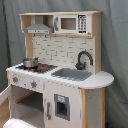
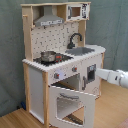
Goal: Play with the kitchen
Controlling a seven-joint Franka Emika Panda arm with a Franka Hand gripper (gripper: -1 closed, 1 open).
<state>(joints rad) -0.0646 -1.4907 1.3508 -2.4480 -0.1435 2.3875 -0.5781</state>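
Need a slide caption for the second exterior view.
Toy kitchen with oven door open, pot on hob; robot arm entering from right.

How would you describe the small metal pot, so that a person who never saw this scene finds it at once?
Find the toy kitchen, white and light wood, standing before a grey curtain. On its worktop, the black hob lies under the hood, away from the sink. The pot stands on that hob: it is the only shiny silver, loose thing on the worktop.
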